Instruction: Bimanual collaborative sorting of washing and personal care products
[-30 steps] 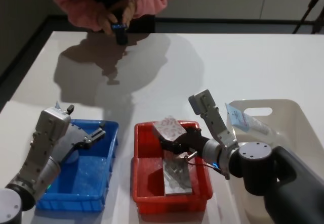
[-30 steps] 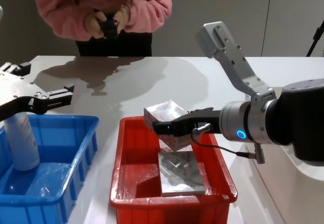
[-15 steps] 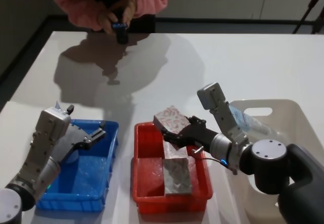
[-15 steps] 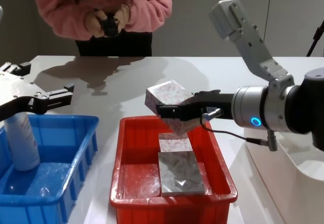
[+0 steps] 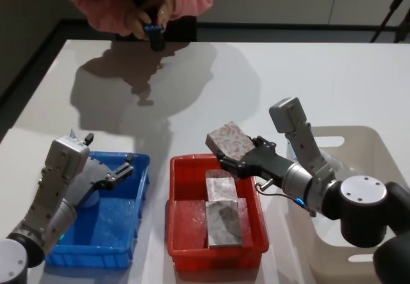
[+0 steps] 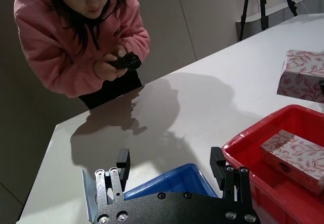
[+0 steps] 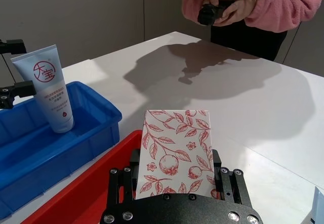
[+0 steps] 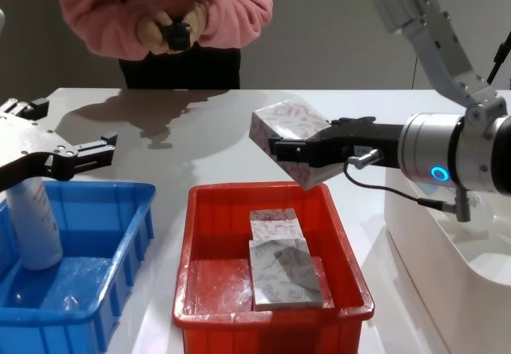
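My right gripper (image 8: 299,151) is shut on a white box with a red leaf pattern (image 8: 289,127), held tilted in the air above the far rim of the red crate (image 8: 186,278). In the right wrist view the box (image 7: 174,145) sits between the fingers (image 7: 133,159). Two more boxes lie in the red crate: a red-patterned one (image 5: 220,184) and another like it, greyed by shadow. A white bottle (image 8: 32,222) stands upright in the blue crate (image 5: 131,229). My left gripper (image 5: 107,172) hangs open over the blue crate, nothing between its fingers.
A white handled tub (image 5: 368,143) stands to the right of the red crate, partly covered by my right arm. The two crates sit side by side near the table's front edge. The far half of the white table (image 5: 269,79) is bare.
My right gripper has lifted the red-patterned box up out of the red crate and carried it back and to the right. The left arm has not moved.
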{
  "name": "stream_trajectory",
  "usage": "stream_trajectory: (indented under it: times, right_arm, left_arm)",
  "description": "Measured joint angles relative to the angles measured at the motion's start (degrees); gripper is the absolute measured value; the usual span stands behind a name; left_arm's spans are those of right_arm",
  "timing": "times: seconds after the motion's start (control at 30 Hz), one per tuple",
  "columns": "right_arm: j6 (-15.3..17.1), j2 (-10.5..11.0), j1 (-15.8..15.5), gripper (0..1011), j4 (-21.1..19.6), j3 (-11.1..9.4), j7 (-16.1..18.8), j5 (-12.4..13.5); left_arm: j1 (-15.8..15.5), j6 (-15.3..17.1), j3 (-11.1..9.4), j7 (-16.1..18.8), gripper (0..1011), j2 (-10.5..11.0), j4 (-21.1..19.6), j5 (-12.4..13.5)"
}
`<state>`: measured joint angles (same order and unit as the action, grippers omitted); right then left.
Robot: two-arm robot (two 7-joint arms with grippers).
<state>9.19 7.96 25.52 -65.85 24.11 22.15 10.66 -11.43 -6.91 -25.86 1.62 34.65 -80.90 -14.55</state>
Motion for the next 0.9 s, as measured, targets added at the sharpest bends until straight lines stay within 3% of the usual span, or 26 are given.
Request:
stream_trajectory:
  times: [0.37,0.9]
  right_arm:
    - [0.41,2.33,-2.02,788,-3.81,-0.97,-1.25,0.92]
    - [1.73,5.64,-6.26,788,-9.85,-4.43,-4.04,2.57]
  left_arm:
    - [0.0,0.0,0.0,0.0,1002,0.0,0.0,0.0]
    - [0.0,0.0,0.0,0.0,1001,0.0,0.0,0.0]
